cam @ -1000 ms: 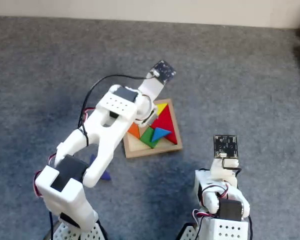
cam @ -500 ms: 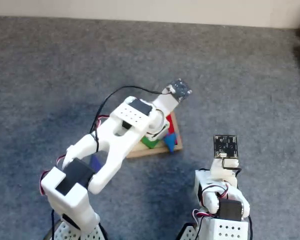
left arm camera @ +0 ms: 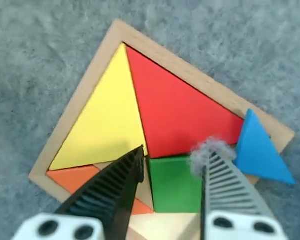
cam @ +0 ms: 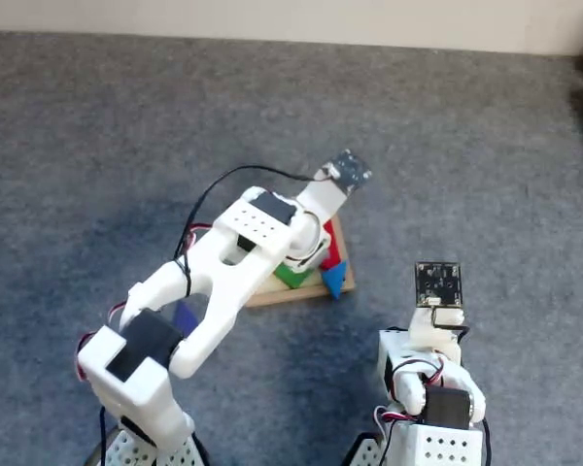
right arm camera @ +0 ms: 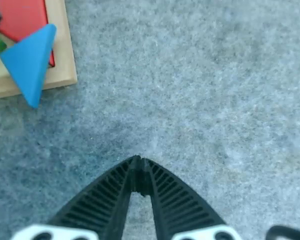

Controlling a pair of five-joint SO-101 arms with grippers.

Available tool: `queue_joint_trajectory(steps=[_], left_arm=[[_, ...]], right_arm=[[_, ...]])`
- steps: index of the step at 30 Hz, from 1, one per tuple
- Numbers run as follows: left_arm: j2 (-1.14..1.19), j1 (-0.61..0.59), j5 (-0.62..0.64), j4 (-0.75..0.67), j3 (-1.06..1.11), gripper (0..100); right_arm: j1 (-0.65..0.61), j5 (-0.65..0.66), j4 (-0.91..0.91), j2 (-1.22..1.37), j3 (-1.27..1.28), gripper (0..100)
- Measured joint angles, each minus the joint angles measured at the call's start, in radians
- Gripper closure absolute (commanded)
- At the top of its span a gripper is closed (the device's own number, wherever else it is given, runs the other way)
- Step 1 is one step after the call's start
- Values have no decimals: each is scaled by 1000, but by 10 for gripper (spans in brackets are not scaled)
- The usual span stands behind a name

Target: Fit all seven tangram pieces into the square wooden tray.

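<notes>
Violet piece (cam: 185, 314): flat on the carpet (cam: 97, 146), off the tray's left side, partly under the left arm, well apart from the other pieces.

Left gripper (left arm camera: 174, 159): hangs over the middle of the tray (left arm camera: 88, 87), jaws moderately apart and holding nothing, straddling the top of the green square (left arm camera: 172, 184).

Seated in the tray:
- yellow triangle (left arm camera: 105, 125) and red triangle (left arm camera: 182, 112), flush edge to edge
- green square, touching the red triangle
- orange piece (left arm camera: 72, 177) at one corner
- bare wood beside the green square

Blue triangle (left arm camera: 257, 150): not seated. It lies across the tray's rim near a corner, next to the red triangle, one tip overhanging the carpet.

Right gripper (right arm camera: 139, 165): jaws closed and empty, over bare carpet, well apart from the tray corner.

Handling, judged:
- The pieces look like thin painted wood: light, stiff, not fragile.
- Faces are smooth, so likely slippery under the ribbed fingers.
- Angled sides may squirt out of a parallel pinch.
- For the blue triangle, the best hold is across its middle, one finger on the long edge, where the rim props it up.
- The violet piece lies flat in the pile, so the fingers must press down around its edges.
</notes>
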Motion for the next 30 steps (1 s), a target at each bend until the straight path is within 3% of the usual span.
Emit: queue_joint_trajectory(steps=[11, 25, 30], left_arm=[[-69, 94, 328, 49, 0, 806], [41, 158, 342, 49, 0, 809], [41, 158, 235, 49, 0, 808]], right_arm=[[0, 0, 0, 0, 0, 993], [0, 0, 0, 0, 0, 993], [0, 0, 0, 0, 0, 993]])
